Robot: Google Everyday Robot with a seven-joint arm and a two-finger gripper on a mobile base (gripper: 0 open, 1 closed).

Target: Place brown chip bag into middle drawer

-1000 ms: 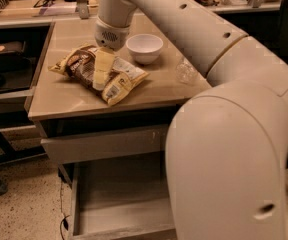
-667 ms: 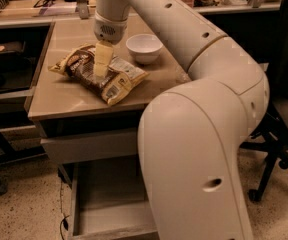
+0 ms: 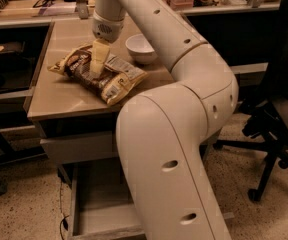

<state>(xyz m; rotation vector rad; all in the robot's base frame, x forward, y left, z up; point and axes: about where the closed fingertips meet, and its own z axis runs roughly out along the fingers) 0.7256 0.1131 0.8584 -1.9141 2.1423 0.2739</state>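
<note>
Elbow [image 3: 199,89] is shifted across; claw [image 3: 97,70] is kept on brown chip bag [image 3: 116,83], closure not discernible. Slippage is risked on crinkly film.

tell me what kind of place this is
Likely a robotics lab or workshop: a back bench cluttered with gear, an office chair on speckled flooring, and a cabinet with its middle drawer pulled out. The gripper is down on the brown chip bag atop it.
</note>
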